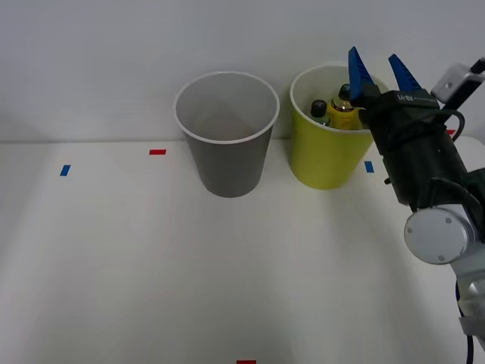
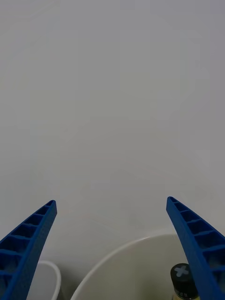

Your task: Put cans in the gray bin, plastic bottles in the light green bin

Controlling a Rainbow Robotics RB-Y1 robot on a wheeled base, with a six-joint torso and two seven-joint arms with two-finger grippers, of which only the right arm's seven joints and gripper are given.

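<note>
Bottles point(image 1: 336, 111) inside light green bin point(image 1: 326, 159)

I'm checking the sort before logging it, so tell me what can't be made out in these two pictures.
- Front view: the lower bodies of the green bottle and yellow-orange bottle are hidden by the light green bin wall.
- Front view: the bin's right rim is covered by the right gripper, which is open.
- Front view: the gray bin bottom is hidden by its own near wall, so cans inside cannot be ruled out.
- Right wrist view: both bins are cut off by the edge.
</note>
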